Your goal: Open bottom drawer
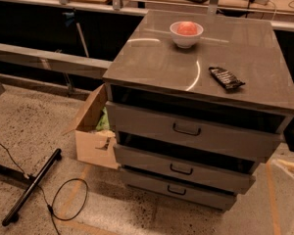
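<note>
The grey three-drawer cabinet (161, 67) stands in the middle of the view. The bottom drawer (206, 197) is the lowest one, with the slimmest grey front and a small black loop handle (176, 190) at its centre. Its front stands slightly forward, with a thin dark gap above it, and its inside does not show. My gripper is partly in view at the lower right edge. A dark piece (290, 140) at the right edge beside the cabinet may be part of my arm; I cannot tell.
A white bowl (186, 33) holding something red and a dark packet (226, 78) lie on the cabinet top. An open cardboard box (94, 133) stands against the cabinet's left side. A black bar (32, 187) and a cable loop (68, 199) lie on the floor at the left.
</note>
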Motion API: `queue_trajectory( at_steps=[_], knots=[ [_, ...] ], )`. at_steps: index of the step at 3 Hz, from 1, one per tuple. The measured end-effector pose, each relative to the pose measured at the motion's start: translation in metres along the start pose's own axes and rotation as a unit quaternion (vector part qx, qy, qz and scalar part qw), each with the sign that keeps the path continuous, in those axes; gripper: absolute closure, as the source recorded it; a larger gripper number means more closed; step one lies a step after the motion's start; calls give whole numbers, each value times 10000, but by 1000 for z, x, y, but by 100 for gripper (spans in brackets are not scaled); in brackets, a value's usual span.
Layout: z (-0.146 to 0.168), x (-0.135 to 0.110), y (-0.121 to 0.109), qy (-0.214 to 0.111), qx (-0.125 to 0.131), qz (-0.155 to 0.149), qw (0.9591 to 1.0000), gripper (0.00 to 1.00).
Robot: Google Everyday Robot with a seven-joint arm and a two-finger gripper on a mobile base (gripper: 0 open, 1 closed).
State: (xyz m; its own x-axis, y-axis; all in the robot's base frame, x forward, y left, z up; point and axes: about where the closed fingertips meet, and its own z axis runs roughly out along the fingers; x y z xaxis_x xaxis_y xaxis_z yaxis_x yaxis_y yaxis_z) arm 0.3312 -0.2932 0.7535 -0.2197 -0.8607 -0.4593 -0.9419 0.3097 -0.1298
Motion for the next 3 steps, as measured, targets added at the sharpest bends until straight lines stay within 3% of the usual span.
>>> queue_trajectory(
  at_steps=[1, 3],
  knots=[
    [56, 28, 27, -167, 47, 18, 9998, 0],
    [171, 78, 76, -192, 2, -82, 9998, 0]
  ],
)
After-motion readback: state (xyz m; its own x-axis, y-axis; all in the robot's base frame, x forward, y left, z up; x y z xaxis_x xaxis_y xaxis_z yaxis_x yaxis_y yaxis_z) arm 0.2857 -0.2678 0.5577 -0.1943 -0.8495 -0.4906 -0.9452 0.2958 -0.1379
